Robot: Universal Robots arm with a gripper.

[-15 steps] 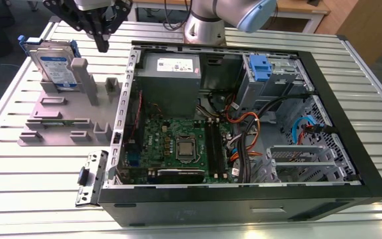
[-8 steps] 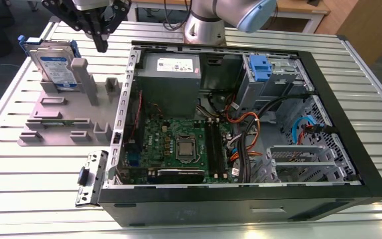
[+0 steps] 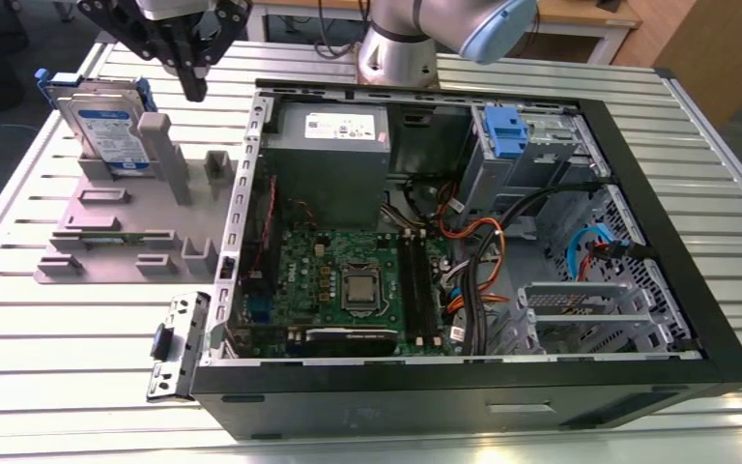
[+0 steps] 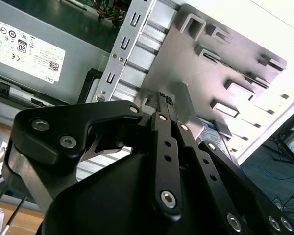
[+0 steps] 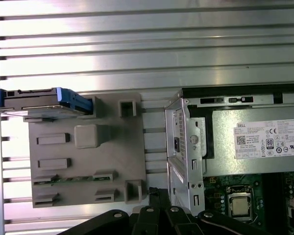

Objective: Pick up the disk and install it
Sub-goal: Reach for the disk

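1 gripper (image 3: 194,87): fingers pressed together, nothing held; hung above the grey fixture (image 3: 113,242), near the disk but apart from it.

1 disk (image 3: 107,130): stood on edge in a slot at the fixture's end, blue caddy framing it, label facing outward. Judged rigid, dense for its size, smooth on its metal faces and sensitive to knocks. The plastic caddy was likely to flex, so the hold was best taken across the 2 flat faces at the free upper edge.

1 open computer case (image 3: 680,242): lay beside the fixture, to the exterior view's right.
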